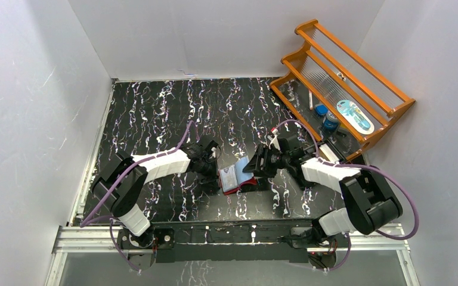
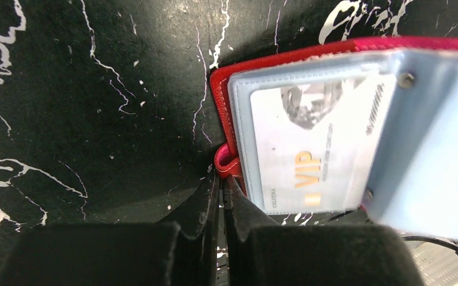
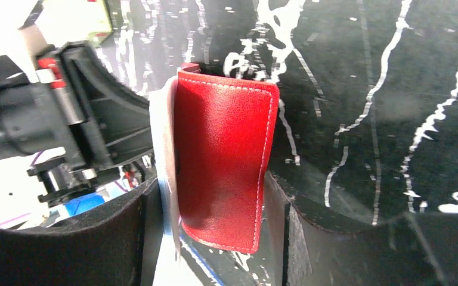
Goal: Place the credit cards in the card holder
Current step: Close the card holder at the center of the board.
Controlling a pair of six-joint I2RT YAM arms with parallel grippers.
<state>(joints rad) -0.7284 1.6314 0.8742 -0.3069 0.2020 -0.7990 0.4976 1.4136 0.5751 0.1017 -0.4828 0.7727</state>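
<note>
Fine-grained matt red leather-look on the card holder (image 3: 220, 161), glossy clear plastic over its pockets (image 2: 435, 149), smooth sheen on the black marbled table (image 1: 155, 113), varnished wood on the rack (image 1: 306, 27)

your left arm (image 1: 158, 164) and right arm (image 1: 328, 171) are black at the joints with smooth white shells between, a thin purple cable (image 1: 415, 204) looping along each (matte black, blocky fingers (image 2: 125, 256) at the tips).

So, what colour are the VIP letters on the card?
Orange-gold, on the pale card; best in the left wrist view.
</note>
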